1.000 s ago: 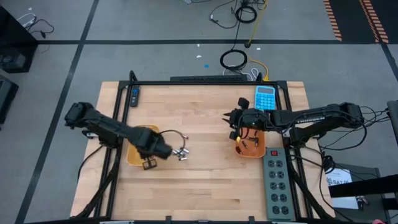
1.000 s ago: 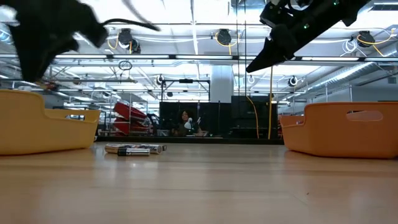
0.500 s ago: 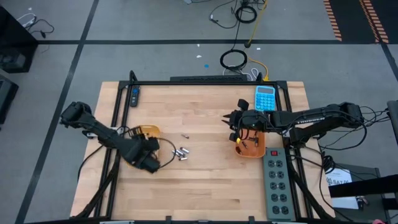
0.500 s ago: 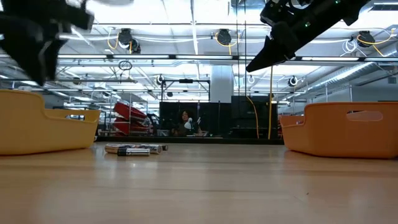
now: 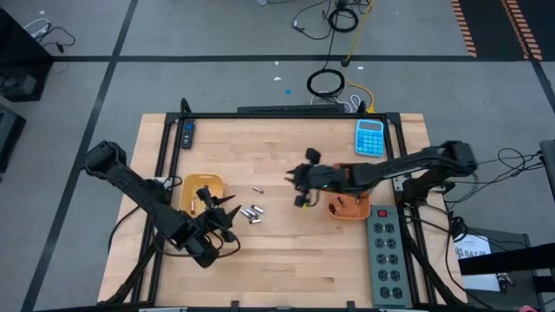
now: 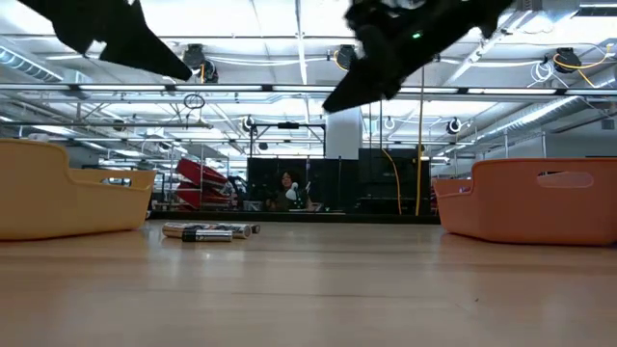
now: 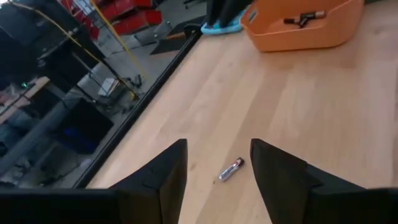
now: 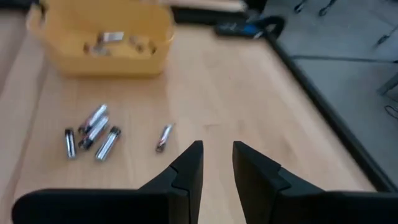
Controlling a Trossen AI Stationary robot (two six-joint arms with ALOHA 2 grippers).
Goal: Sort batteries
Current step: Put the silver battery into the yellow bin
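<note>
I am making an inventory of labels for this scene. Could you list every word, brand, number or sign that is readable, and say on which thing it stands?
No text can be read with certainty.
Blue calculator: keys and display too small to read.
Grey power strip: no marking legible.
Batteries: labels blurred.
Right arm: pale lettering, too small to read.

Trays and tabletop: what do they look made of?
Yellow tray and orange tray: likely moulded plastic, with smooth matte walls, rounded rims and uniform colour. Tabletop: wood, probably butcher block, with pale glued strips, visible grain and a satin finish. Loose batteries: seemingly metal cans, silvery with dark ends.
</note>
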